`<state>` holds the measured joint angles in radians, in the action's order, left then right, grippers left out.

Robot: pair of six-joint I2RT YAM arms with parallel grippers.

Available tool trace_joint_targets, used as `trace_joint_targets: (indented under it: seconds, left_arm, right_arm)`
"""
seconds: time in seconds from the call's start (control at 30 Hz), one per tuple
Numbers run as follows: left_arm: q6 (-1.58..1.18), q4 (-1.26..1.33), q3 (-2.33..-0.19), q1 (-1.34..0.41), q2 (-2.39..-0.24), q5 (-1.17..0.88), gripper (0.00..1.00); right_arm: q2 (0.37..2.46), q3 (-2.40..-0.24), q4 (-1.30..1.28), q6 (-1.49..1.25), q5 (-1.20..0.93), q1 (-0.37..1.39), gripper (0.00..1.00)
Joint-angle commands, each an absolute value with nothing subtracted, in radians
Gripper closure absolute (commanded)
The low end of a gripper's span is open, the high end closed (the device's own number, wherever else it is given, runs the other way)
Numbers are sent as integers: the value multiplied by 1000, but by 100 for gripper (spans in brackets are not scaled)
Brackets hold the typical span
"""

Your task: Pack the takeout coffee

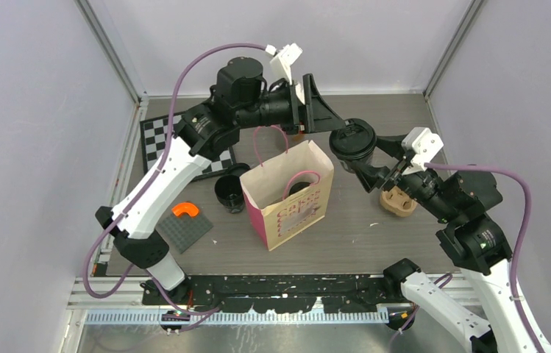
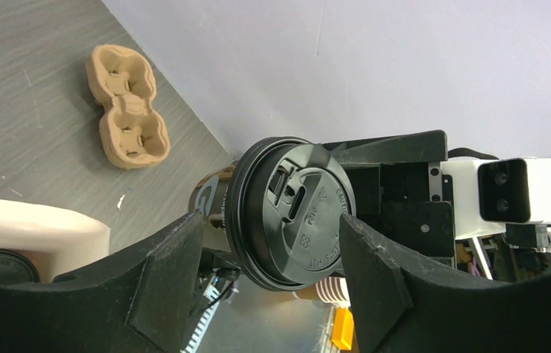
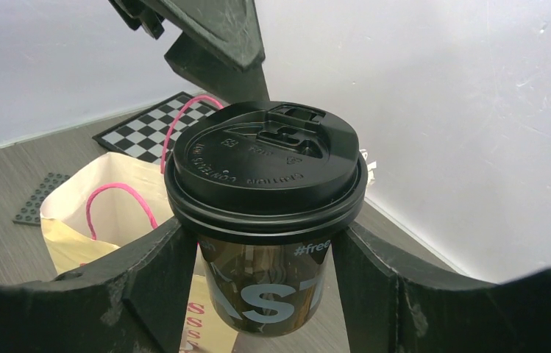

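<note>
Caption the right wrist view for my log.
Right gripper holds a lidded black coffee cup upright beside the open paper bag.

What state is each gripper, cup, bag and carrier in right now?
held cup: lidded, upright, in the air.
right gripper: shut on held cup.
left gripper: part open, closing on held cup.
bag: upright, open.
table cup: upright; lid unclear.
carrier: empty, lying flat.

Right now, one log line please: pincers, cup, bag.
right pincer: shut on coffee cup, upright, raised beside pink bag | left pincer: part open, closing on cup | cup: lidded, not in bag
</note>
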<state>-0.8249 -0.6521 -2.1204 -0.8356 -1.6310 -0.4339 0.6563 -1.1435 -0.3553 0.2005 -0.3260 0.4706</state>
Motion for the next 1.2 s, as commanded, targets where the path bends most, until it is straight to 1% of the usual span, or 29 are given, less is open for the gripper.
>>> trace_joint_targets:
  seconds: [0.0,0.2,0.3,0.37,0.47,0.53,0.63,0.73,0.8,0.87,0.97,1.17]
  left_arm:
    - [-907,-521,-2087,-835,-1638,-492,33]
    - [-981,-467,-2036,-834,-1653,-532,44]
    - [-997,-451,-2032,-834,-1665,-552,53]
    - [-1001,-443,-2033,-834,-1672,-559,62]
    - [-1002,-429,-2032,-834,-1680,-566,80]
    - [-998,-418,-2022,-835,-1687,-561,87]
    - [-999,-368,-1992,-835,-1699,-555,91]
    - [-988,-325,-1967,-834,-1724,-544,93]
    - [-971,-306,-1960,-834,-1745,-537,93]
    - [-962,-291,-1960,-834,-1777,-530,93]
    - [-956,-247,-1960,-835,-1834,-528,93]
    - [-917,-203,-1991,-844,-1946,-520,94]
  right_arm:
    - [654,-1145,-307,197,-286,476,32]
    - [652,-1135,-313,192,-263,476,32]
    - [647,-1125,-314,190,-257,477,32]
    - [647,-1121,-322,190,-253,476,32]
    - [652,-1118,-352,188,-237,476,31]
    - [652,-1117,-382,177,-216,477,29]
    - [636,-1106,-441,154,-187,476,24]
    - [598,-1086,-521,109,-134,477,14]
    - [560,-1074,-594,74,-99,477,10]
    - [521,-1070,-671,24,-73,476,9]
    - [457,-1085,-795,-130,-16,475,9]
    - [379,-1136,-941,-396,105,477,10]
